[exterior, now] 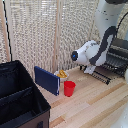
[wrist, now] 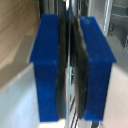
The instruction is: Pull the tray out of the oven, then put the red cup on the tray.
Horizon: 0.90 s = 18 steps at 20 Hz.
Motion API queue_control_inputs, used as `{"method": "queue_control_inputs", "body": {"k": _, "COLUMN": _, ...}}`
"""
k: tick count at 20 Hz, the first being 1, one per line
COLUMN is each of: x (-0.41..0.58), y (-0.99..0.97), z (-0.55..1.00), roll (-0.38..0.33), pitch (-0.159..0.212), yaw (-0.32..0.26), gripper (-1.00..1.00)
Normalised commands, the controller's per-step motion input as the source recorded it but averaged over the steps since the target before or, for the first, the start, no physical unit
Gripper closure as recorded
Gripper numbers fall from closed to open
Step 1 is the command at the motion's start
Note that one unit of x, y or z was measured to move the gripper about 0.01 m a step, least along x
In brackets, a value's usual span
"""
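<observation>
At the exterior view's right stands the oven (exterior: 120, 52), with the tray (exterior: 106, 76), a dark rack of thin bars, sticking out of its front above the wooden table. My gripper (exterior: 91, 70) is at the tray's front edge. In the wrist view my gripper (wrist: 70, 25) has its blue fingers (wrist: 50, 65) pressed close together, with only a thin dark strip between the pads; thin bars show just beyond them. The red cup (exterior: 69, 88) stands upright on the table, apart from the tray on its right in the exterior view.
A large black fabric box (exterior: 20, 97) fills the exterior view's lower left. A blue flat board (exterior: 47, 80) stands on edge beside it. A small pale bowl with yellow contents (exterior: 61, 74) sits just behind the red cup. A pale lattice screen (exterior: 45, 35) backs the table.
</observation>
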Motion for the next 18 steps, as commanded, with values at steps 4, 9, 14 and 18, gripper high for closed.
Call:
{"method": "queue_control_inputs", "body": {"k": 4, "x": 0.020, "y": -0.01, "z": 0.03, "roll": 0.111, "pitch": 0.015, "yaw": 0.095, "gripper": -1.00}}
{"method": "queue_control_inputs", "body": {"k": 9, "x": 0.083, "y": 0.24, "z": 0.54, "roll": 0.111, "pitch": 0.033, "yaw": 0.065, "gripper": -1.00}}
{"method": "queue_control_inputs", "body": {"k": 14, "x": -0.081, "y": 0.27, "z": 0.75, "roll": 0.133, "pitch": -0.026, "yaw": -0.092, "gripper": -1.00}}
{"method": "queue_control_inputs", "body": {"k": 18, "x": -0.196, "y": 0.12, "z": 0.73, "roll": 0.147, "pitch": 0.000, "yaw": -0.144, "gripper": -1.00}}
